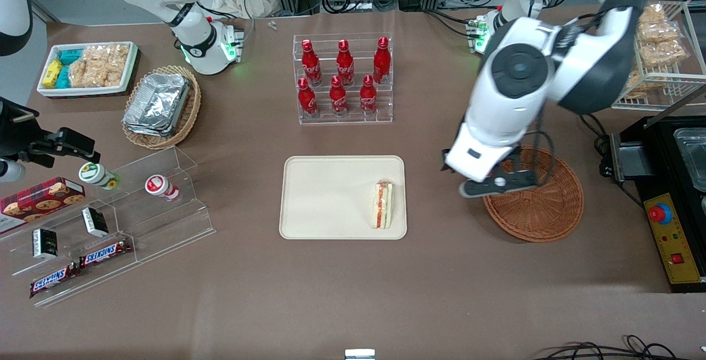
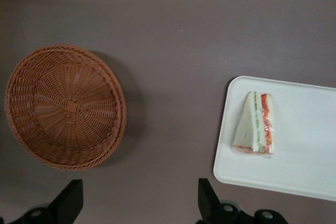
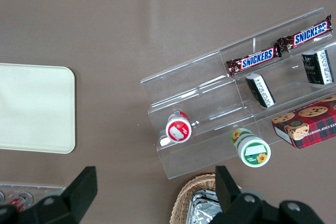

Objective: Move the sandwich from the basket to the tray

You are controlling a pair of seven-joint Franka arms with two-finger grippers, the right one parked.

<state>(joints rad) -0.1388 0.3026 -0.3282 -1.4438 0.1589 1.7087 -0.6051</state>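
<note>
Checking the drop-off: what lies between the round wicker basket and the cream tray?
Only bare brown tabletop, clearest in the wrist view, between basket and tray; the open hand hovers above it.

The sandwich (image 1: pixel 383 204) is lying on the tray (image 1: pixel 331 197), close to the tray's edge that faces the basket (image 1: pixel 543 205). The tray is sitting near the middle of the tabletop (image 1: pixel 353 294), with the basket beside it toward the working arm's end, a strip of bare tabletop being left between them. The gripper (image 1: pixel 499 182) is being held above the bare tabletop between basket and tray, fingers spread apart. The bottle rack (image 1: pixel 343 80) is standing farther from the front camera than the tray.
</note>
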